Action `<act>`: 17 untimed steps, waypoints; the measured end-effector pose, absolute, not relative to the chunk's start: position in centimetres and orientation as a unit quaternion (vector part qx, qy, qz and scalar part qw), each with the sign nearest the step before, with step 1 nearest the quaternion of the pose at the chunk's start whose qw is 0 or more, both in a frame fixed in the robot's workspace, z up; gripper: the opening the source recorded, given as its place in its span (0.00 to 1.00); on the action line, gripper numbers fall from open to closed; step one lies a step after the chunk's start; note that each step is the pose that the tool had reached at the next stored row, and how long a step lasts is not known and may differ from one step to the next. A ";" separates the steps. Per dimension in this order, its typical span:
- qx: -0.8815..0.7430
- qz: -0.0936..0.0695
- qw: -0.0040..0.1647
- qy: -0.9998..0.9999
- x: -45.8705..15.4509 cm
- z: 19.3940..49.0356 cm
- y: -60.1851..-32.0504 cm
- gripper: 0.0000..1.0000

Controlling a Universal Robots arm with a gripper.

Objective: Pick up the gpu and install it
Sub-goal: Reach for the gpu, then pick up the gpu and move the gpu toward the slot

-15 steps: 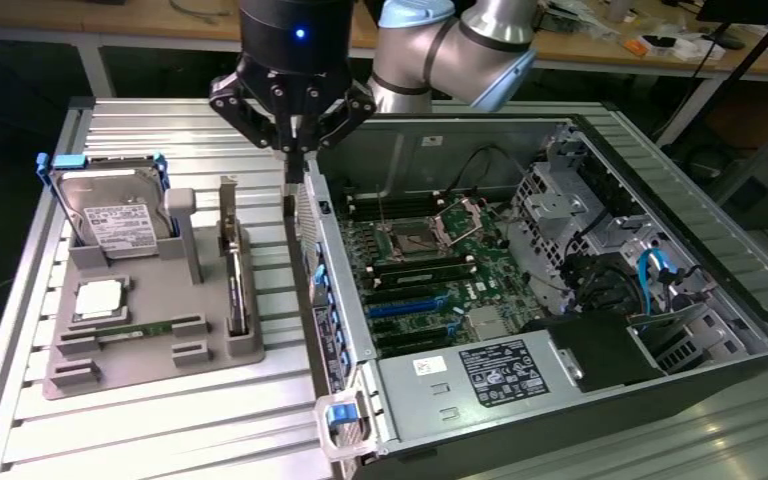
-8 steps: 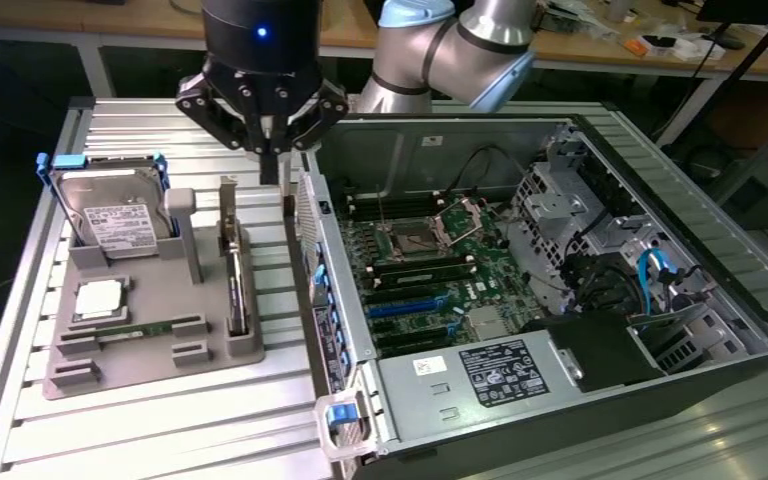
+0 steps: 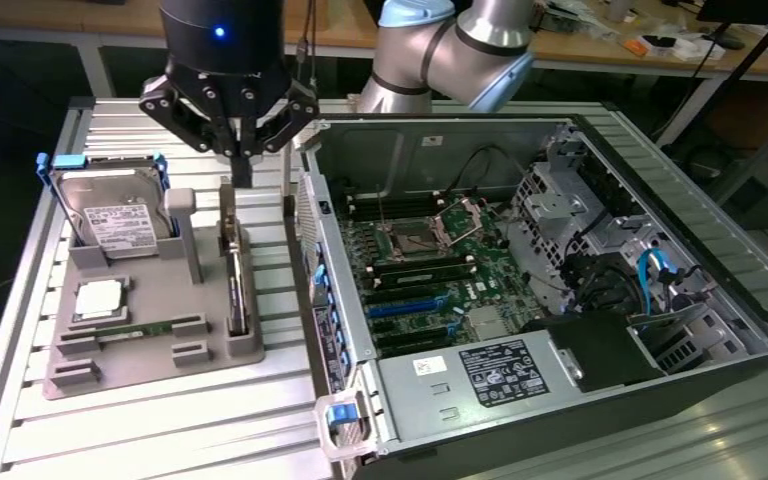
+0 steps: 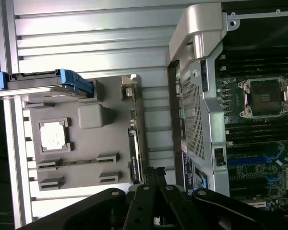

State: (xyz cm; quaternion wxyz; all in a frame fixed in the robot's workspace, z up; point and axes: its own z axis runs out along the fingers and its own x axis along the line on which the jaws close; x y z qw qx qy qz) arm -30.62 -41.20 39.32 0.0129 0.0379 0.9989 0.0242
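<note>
At the exterior view's left, a slatted metal table [image 3: 157, 430] carries a grey tray [image 3: 157, 365]. At the tray's far left a drive [image 3: 115, 225] with a white label stands upright in a blue-cornered frame. Nearer the camera a CPU [image 3: 100, 300] lies flat in its recess, with a memory stick [image 3: 144, 328] lying in a slot just beside it. A grey post [image 3: 180, 215] rises right of the drive.

Along the tray's right side the gpu [image 3: 235, 275] stands on its long edge in a slot, not yet lifted out. The gripper [image 3: 240, 172] hangs over the card's far end with its black fingers pressed together into one tip. That tip is still above the card's top edge, not touching it. The silver-grey arm [image 3: 471, 40] bends away behind it.

The wrist view shows the tray [image 4: 86, 158] from above: the CPU [image 4: 54, 135], the post [image 4: 93, 115] and the gpu [image 4: 133, 143] as a thin dark strip on edge, with the gripper [image 4: 153, 173] closed just beside the strip's end.

Right of the tray lies the open case [image 3: 704, 260] – inside it a green board [image 3: 418, 290] with a bare socket [image 3: 418, 240], and a labelled power supply [image 3: 491, 372] at the near end. A blue latch [image 3: 341, 413] sits at the case's near corner
</note>
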 end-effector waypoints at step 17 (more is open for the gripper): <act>0.038 0.024 0.013 0.999 -32.4 39.3 -41.4 0.11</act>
